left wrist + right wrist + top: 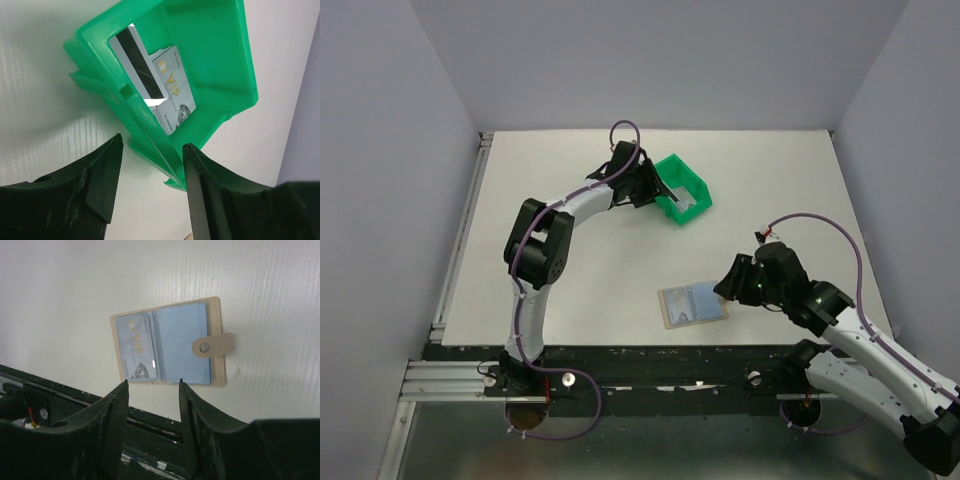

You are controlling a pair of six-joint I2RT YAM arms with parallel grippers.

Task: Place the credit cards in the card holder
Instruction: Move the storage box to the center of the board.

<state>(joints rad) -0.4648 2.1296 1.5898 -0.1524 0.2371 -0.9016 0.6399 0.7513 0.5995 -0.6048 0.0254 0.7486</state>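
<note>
Basically left claw (150, 145) hangs over the green bin (210, 50) at the far middle of the table (610, 280), fingers apart, nothing between them, and in the wrist view the tips frame one wall of the bin. Several cards sit inside the bin: striped card (134, 60) leans on the wall with its dark stripe showing, and printed card (172, 87) with VIP lettering lies just beside it, partly under it, the two overlapping. Right claw (152, 385) also stands apart and empty, low over the near edge of the table, right of centre. Card holder (182, 347) lies flat and opened out on the table just ahead of the right claw's tips, pale blue inside facing up, tan border round it, snap tab (212, 346) sticking out on one side. Another card (137, 347) with VIP print sits in one pocket of the holder. Top view: right claw just beside the holder's right edge, touching or not cannot tell; bin and holder well apart
</note>
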